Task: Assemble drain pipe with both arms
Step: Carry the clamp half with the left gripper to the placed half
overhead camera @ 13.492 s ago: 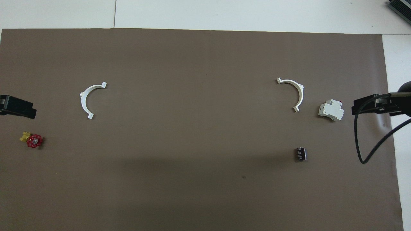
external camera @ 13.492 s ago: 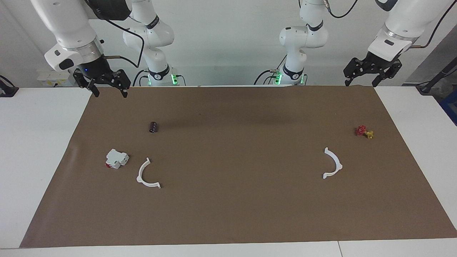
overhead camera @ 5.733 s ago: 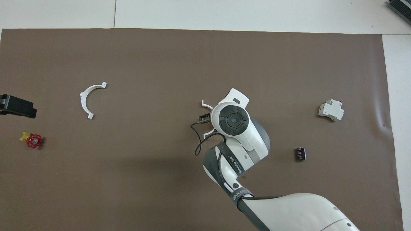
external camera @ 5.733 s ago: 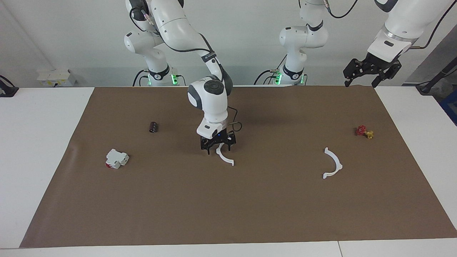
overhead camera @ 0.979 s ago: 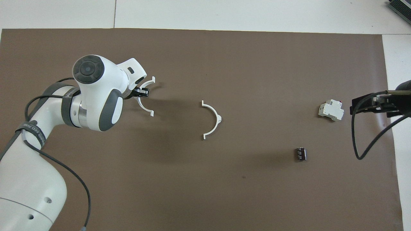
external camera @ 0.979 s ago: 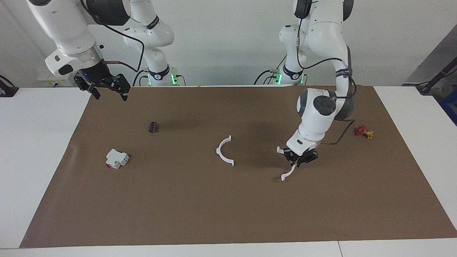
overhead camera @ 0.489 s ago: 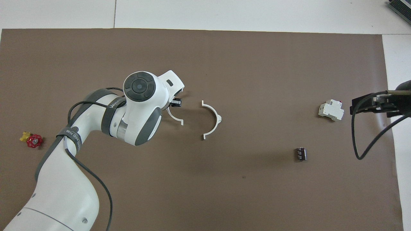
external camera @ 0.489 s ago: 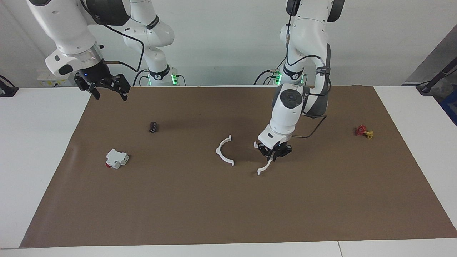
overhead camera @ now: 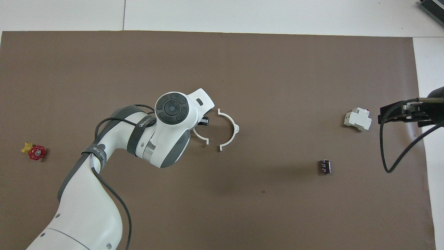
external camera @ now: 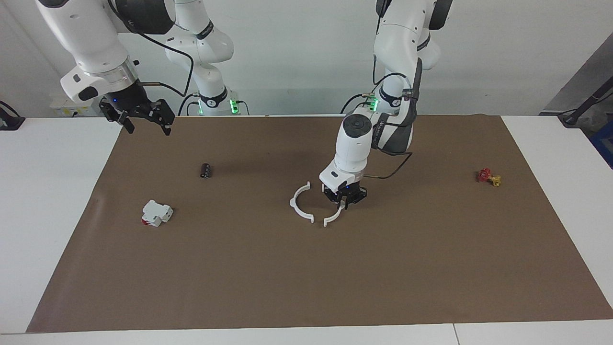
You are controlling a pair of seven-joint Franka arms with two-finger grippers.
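The left arm (overhead camera: 104,180) is reaching to mid-mat, its left gripper (overhead camera: 204,121) gripping one white arc (overhead camera: 201,136) just beside the lying arc (overhead camera: 231,130) — their open sides facing. The right gripper (overhead camera: 399,114) is waiting by the white block (overhead camera: 357,119).

In the overhead view, the left arm's wrist (overhead camera: 173,128) hides most of the held arc (overhead camera: 202,137) and the left gripper (overhead camera: 204,121) at frame centre. We see the right gripper (overhead camera: 399,114) cut off at the right edge; the facing view crops both arms at the top.
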